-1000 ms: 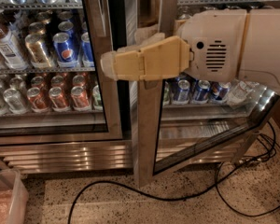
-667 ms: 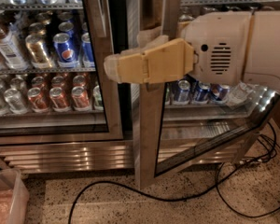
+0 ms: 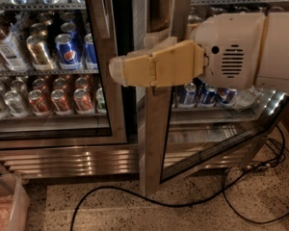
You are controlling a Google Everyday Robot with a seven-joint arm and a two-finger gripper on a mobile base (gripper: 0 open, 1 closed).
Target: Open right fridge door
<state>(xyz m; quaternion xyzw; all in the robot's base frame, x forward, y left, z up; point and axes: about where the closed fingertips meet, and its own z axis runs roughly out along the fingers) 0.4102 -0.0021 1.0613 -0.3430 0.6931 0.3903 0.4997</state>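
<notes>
1. While the gripper [image 3: 125, 69] lies across the free edge of the right fridge door [image 3: 154, 143] at mid-height, its white wrist housing [image 3: 231, 57] sits in front of the glass; cannot tell whether the claw is apart or clamped on the frame.
2. Door is ajar: the steel edge stands out toward the camera and the bottom rail angles back to the hinge on the right.
3. Risk: the door swings on an arc, so a straight pull could slide the gripper off the smooth steel edge.
4. Risk: the wrist housing is near the pane, and a wrong wrist angle could knock it.
5. Risk: the black cable [image 3: 183, 203] loops on the floor just under the door's lower corner; a wider swing or the base rolling in could snag it.
6. Plastic bin [image 3: 5, 203] at bottom left is well apart from the swing path.
7. Fridge [image 3: 62, 160] left door [image 3: 111, 105] is shut.
8. Writing: Pepsi logo reads on the blue cans [image 3: 67, 49]. The red cans [image 3: 62, 100] below, the bottle label [image 3: 7, 49] and the cans [image 3: 207, 94] behind the right pane are unreadable.
</notes>
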